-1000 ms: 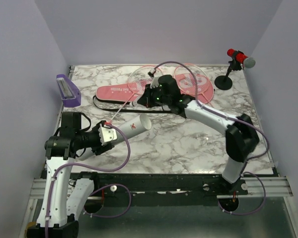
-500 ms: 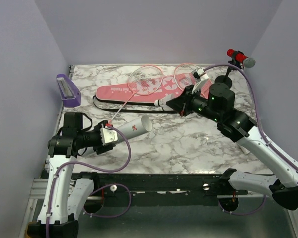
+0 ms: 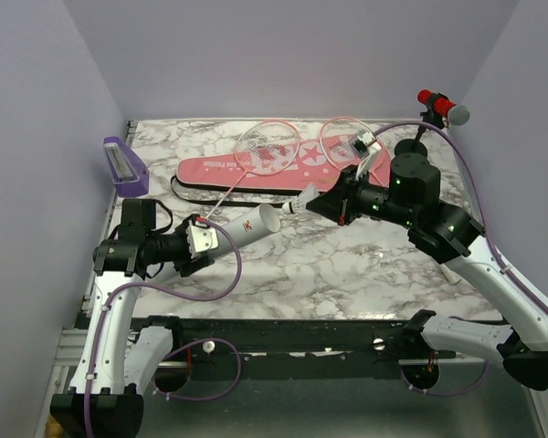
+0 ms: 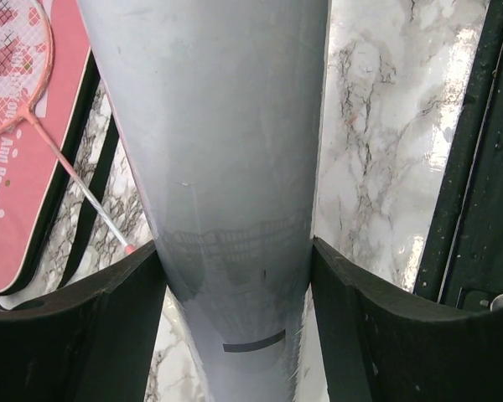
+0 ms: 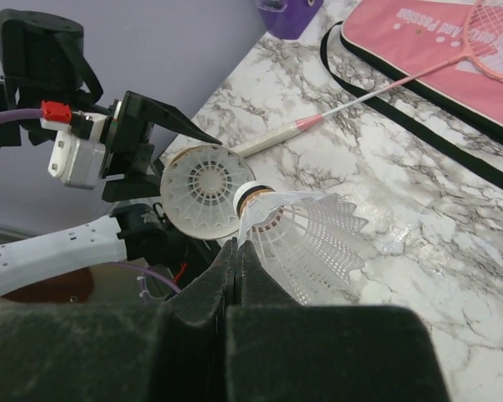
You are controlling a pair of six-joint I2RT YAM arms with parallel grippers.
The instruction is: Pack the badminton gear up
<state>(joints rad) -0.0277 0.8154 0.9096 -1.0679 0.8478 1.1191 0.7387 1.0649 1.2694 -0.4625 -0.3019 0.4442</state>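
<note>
To load the shuttlecock point(image 3: 303, 203) cork-first, pinches its skirt in the right end effector point(image 3: 320, 203) at mid-frame, cork beside the mouth of the tube point(image 3: 247, 230); clamps that tube in the left end effector point(image 3: 204, 240), mouth facing it.

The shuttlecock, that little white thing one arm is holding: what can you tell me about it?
The shuttlecock is small and white, with a flared, net-like skirt that looks like plastic and a rounded nose ringed by a dark band. The right end effector pinches the skirt's edge, holding it sideways in the air above the marble table. Its nose points at the open mouth of the white tube, very near it; whether they touch cannot be told.
</note>
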